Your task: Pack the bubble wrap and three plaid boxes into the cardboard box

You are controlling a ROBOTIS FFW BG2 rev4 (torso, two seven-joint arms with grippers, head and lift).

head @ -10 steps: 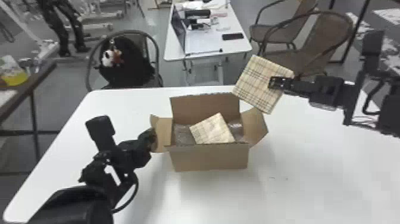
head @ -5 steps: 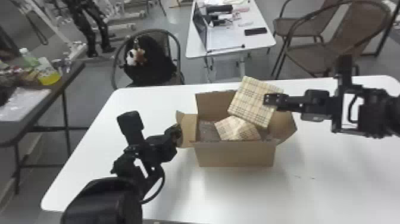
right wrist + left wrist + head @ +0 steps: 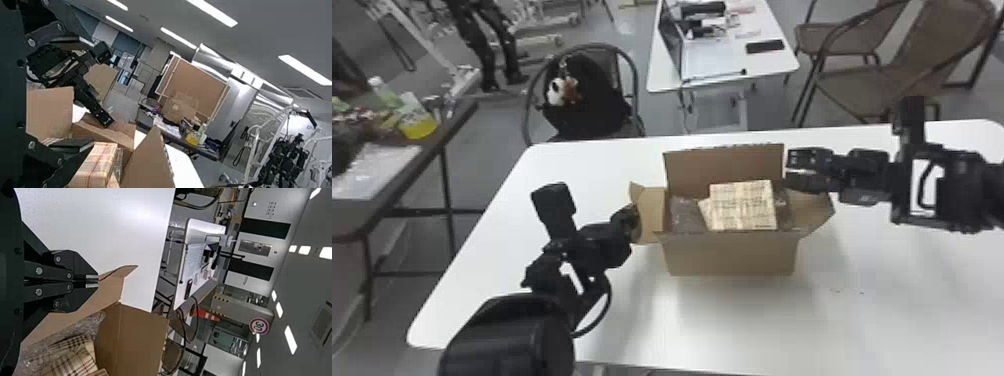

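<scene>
The left gripper [image 3: 632, 218] clenches the matte cardboard box's [image 3: 729, 256] nine-o'clock flap [image 3: 649, 215]; the right gripper [image 3: 791, 170] is released, fingers spread, at two o'clock; inside, a squarish plaid box [image 3: 743, 205] overlaps another; crinkly bubble wrap [image 3: 686, 215] lies at nine o'clock.

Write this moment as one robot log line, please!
left gripper: jaws shut on flap | right gripper: jaws open near carton | plaid boxes: in carton | bubble wrap: in carton

The cardboard box [image 3: 729, 256] looks matt, the plastic bubble wrap [image 3: 686, 215] shiny and crinkled, the table [image 3: 907, 325] smooth.
</scene>
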